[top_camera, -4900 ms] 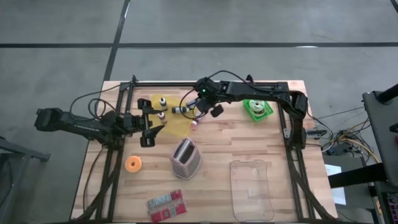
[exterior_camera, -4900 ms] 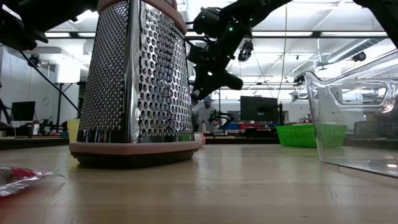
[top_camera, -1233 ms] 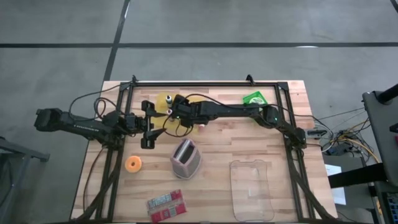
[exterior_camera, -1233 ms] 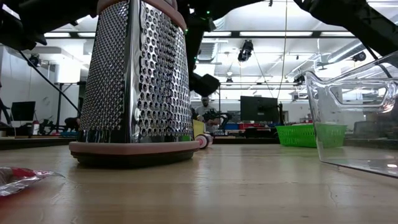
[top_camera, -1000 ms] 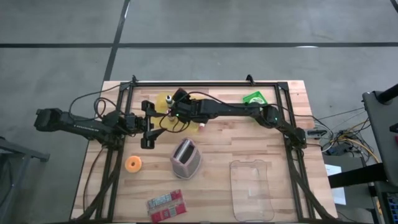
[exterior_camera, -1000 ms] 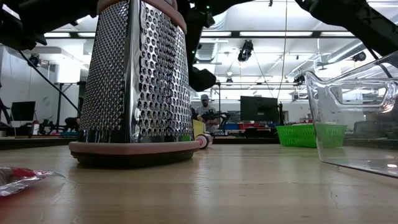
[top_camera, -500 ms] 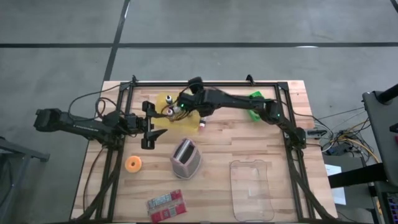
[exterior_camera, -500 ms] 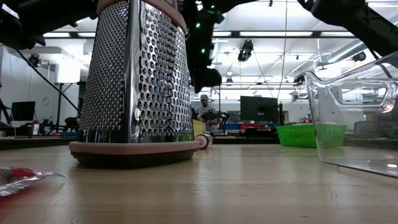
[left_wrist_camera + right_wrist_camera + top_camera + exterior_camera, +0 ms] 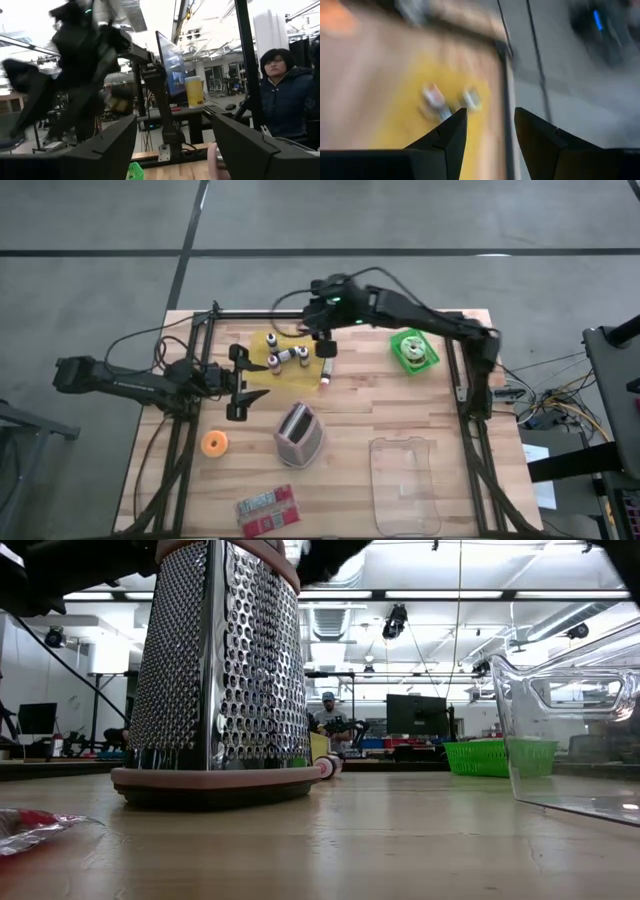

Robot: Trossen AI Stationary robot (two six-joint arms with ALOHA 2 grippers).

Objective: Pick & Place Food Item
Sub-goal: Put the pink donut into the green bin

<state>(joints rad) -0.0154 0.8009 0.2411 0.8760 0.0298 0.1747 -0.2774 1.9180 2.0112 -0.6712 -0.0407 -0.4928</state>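
Left gripper (image 9: 243, 382) is raised over the left part of the table (image 9: 420, 415), its 2 fingers spread apart with nothing between them; its wrist view confirms an empty gap. Below it lie an orange round item (image 9: 214, 444) and, further down near the front edge, a red packet (image 9: 267, 508). Just right of the left gripper a yellow mat (image 9: 288, 370) lies flat, carrying 4 small bottles (image 9: 285, 358) grouped together; a 5th small bottle (image 9: 325, 376) lies at the mat's right edge. Below the mat stands a metal box grater (image 9: 298, 433), upright.

Right gripper (image 9: 325, 340) hangs above the table beyond the mat's far right corner, clear of the bottles; its 2 fingers stand partly apart and hold nothing, as the right wrist view shows, with the mat and 2 bottles visible below them. Right of this gripper a green basket (image 9: 413, 351) sits near the back edge. Toward the front, well apart from the right gripper, a clear plastic container (image 9: 404, 485) rests on the table. A person (image 9: 284, 95) in a dark jacket shows beyond the table in the left wrist view.
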